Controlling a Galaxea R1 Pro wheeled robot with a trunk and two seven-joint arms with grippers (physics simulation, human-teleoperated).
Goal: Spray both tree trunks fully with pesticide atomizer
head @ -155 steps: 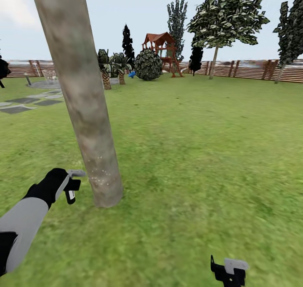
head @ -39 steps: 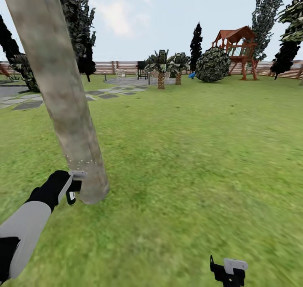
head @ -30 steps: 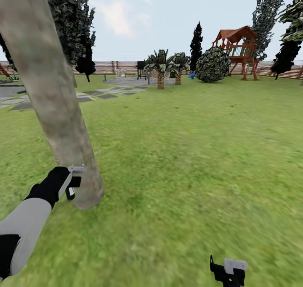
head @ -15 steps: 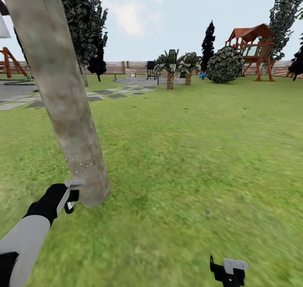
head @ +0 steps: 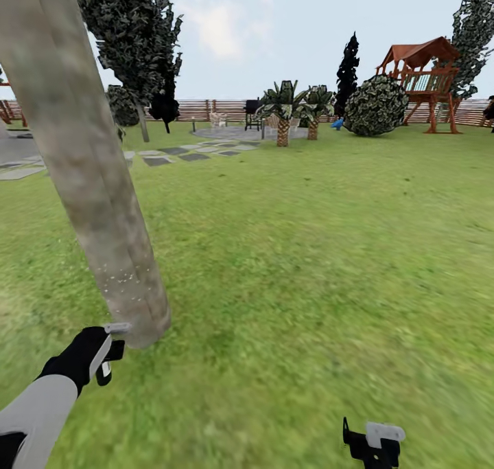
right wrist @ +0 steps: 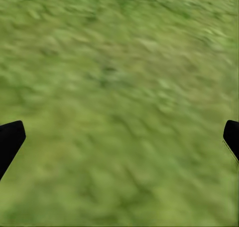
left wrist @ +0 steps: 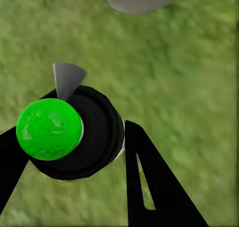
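The left pincer (left wrist: pixel 84 152) clamps the green-capped black pesticide atomizer (left wrist: pixel 69 137) low beside the thick mottled grey-tan tree trunk (head: pixel 96 180); the right pincer (right wrist: pixel 119 137) gapes empty over blurry green grass floor (head: pixel 309 283). White pesticide specks (head: pixel 123 275) sit low; better to sweep the nozzle upward and around.

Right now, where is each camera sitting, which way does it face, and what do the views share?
Head view: high on the robot, facing forward over the lawn; tree trunk close, left gripper beside its base, right gripper low.
Left wrist view: looks along the left gripper at the atomizer it holds, grass beyond.
Right wrist view: looks down between open fingertips at grass.
Shared: all see the grass; head and left wrist views both show the trunk base.
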